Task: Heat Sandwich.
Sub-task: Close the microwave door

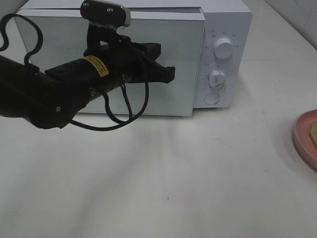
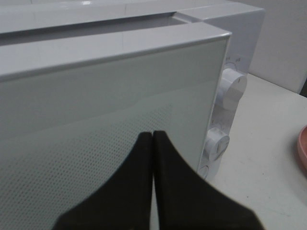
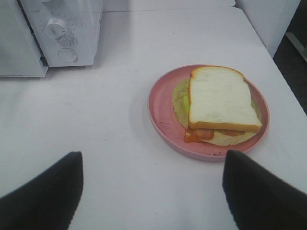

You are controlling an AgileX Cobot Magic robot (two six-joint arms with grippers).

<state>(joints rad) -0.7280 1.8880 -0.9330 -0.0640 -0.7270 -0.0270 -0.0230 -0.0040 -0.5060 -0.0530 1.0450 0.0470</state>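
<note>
Before microwave door (image 1: 114,64), closed left claw (image 1: 168,74), level.

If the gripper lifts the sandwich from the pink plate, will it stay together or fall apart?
The sandwich is probably soft: thick white bread would dent under a squeeze. Its layers look loose, with filling poking out at the edge, so they may slide apart. It seems light for its size.

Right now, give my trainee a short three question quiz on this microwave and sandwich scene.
1. True or false: the left tool is shut, in front of the microwave door.
2. What does the sandwich rest on?
A. pink plate
B. bare table
C. microwave top
3. Fill in: the right tool is ____ and holds nothing.

Key: 1 true; 2 A; 3 open.
</note>
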